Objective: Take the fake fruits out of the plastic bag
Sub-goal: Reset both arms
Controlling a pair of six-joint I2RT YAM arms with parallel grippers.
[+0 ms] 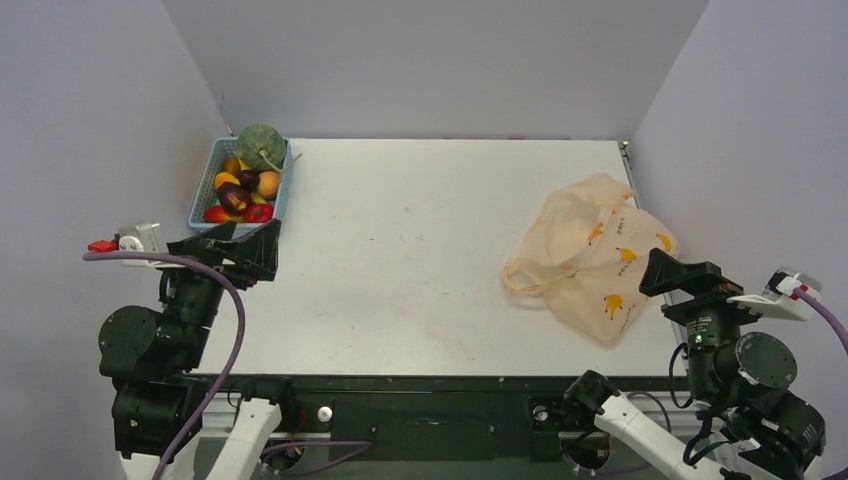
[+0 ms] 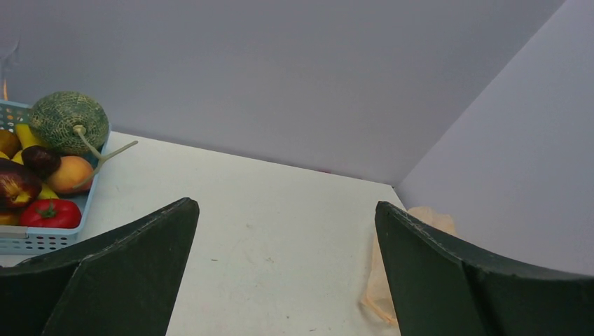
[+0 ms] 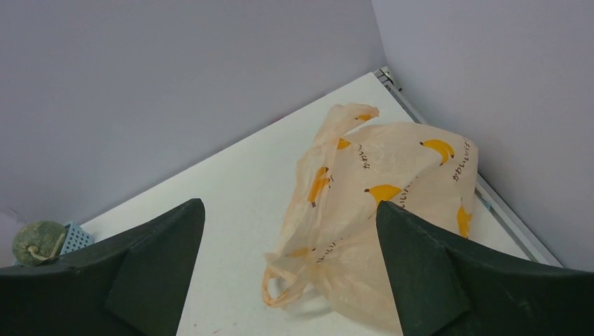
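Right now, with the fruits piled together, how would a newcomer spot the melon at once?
Start at the white table and go to its far left corner, where a blue mesh basket holds the fake fruits. The melon sits at the basket's far end. It is the only green, net-textured ball, far larger than the glossy pieces beside it.

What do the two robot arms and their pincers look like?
The left arm and right arm have black round joints on white lower links. A purple cable runs along each and ends at a white wrist box with a red part. The left pincer and right pincer have broad, matte black, wedge-shaped fingers.
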